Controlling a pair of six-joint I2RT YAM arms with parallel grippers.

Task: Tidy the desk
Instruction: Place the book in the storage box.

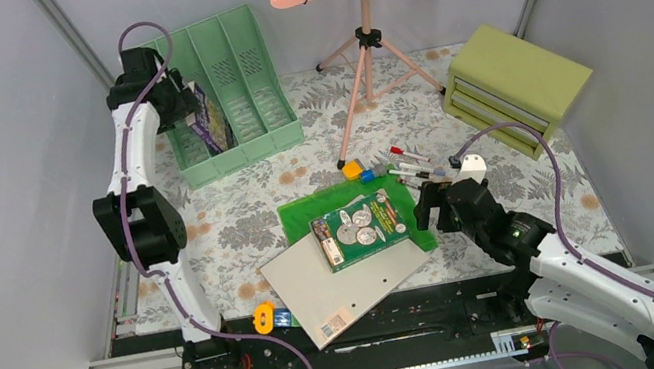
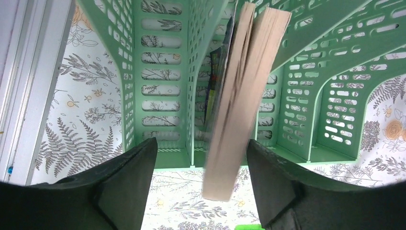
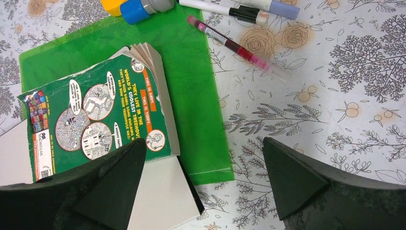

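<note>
The desk point(image 1: 236, 211) is covered in a fern-and-flower cloth. My left gripper point(image 1: 187, 103) hangs over the green file rack point(image 1: 230, 90) at the back left. In the left wrist view its jaws point(image 2: 202, 141) stand open on either side of a paperback point(image 2: 239, 96), which stands on edge in a rack slot point(image 2: 163, 96), blurred and touching the right finger. My right gripper point(image 1: 436, 206) is open low over the cloth, just right of a green paperback point(image 3: 95, 120). That book lies on a green folder point(image 3: 191, 96) and a pale grey board point(image 3: 158, 191).
Markers point(image 1: 416, 164), a red pen point(image 3: 234, 45) and a blue-capped tube point(image 3: 139, 7) lie beyond the folder. An olive drawer box point(image 1: 514, 85) sits at the back right, and a pink stand on a tripod point(image 1: 368, 35) at the back. A yellow and blue item point(image 1: 267, 317) lies at the front edge.
</note>
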